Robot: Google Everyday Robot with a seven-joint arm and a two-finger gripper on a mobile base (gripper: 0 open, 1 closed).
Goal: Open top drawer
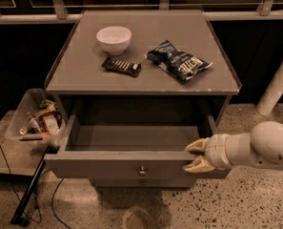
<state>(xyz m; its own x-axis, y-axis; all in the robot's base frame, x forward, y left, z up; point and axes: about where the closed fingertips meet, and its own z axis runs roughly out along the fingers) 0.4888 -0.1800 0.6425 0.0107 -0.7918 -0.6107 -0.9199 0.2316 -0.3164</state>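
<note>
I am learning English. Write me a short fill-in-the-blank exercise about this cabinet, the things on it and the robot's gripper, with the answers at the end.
1. The top drawer is ___, not shut.
2. The bowl on the cabinet top is ___ in colour.
3. Seen in the picture, the gripper is at the ___ end of the drawer's front panel.

Missing words: open; white; right.
</note>
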